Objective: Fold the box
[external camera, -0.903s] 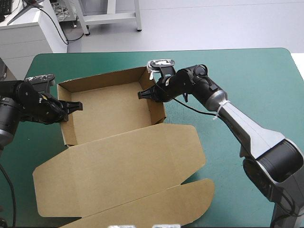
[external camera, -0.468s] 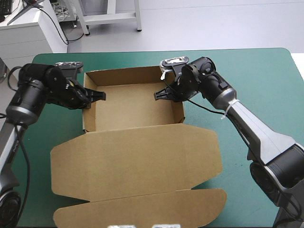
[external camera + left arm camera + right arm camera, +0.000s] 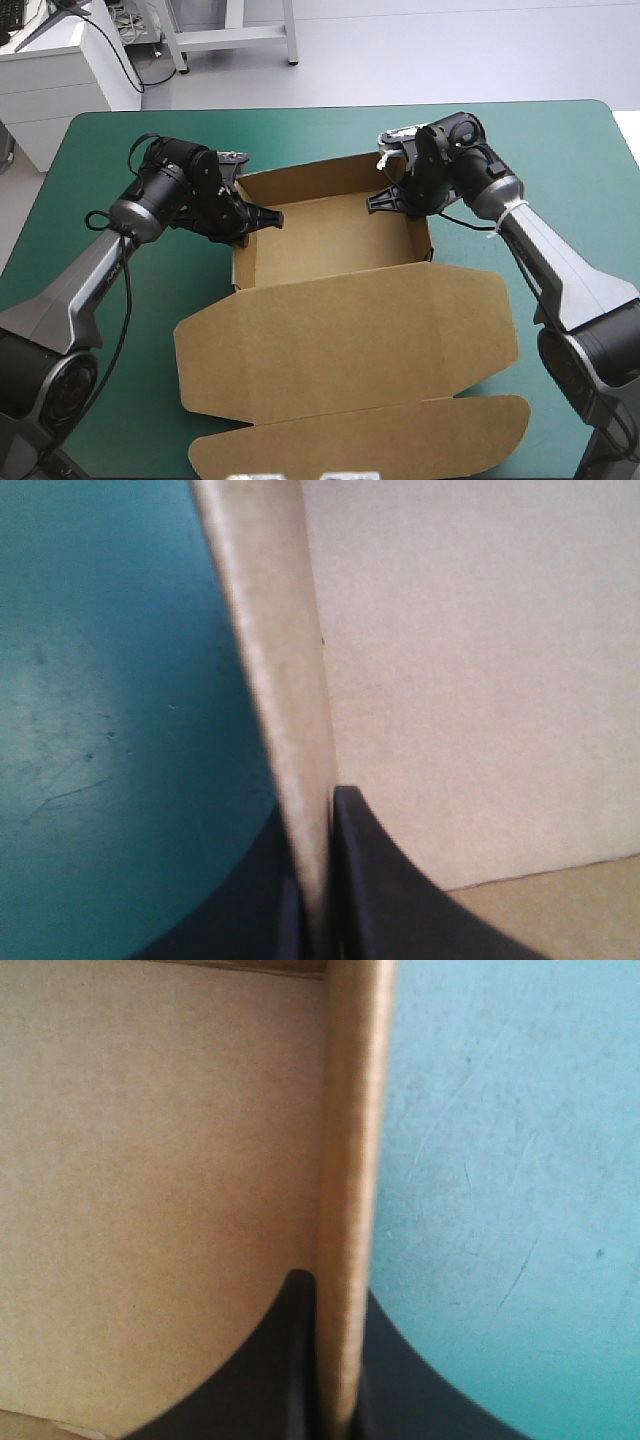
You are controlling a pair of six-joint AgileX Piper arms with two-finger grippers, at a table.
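The brown box (image 3: pixel 330 235) stands as an open tray with raised walls in the middle of the table, its lid (image 3: pixel 350 345) lying flat toward the near edge. My left gripper (image 3: pixel 262 222) is shut on the box's left wall (image 3: pixel 290 740), one black finger (image 3: pixel 400 890) inside and one outside. My right gripper (image 3: pixel 385 200) is shut on the box's right wall (image 3: pixel 350 1190), with one finger (image 3: pixel 270 1370) inside the tray. Both wrist views show a wall edge-on between the fingers.
The teal-green cover (image 3: pixel 560 170) lies bare to the right of the box and along the far edge (image 3: pixel 300 125). The lid's front flap (image 3: pixel 370 445) reaches close to the table's near edge.
Both grippers, holding the side walls, have carried the whole box to the right across the table. The left arm has stretched out after it.
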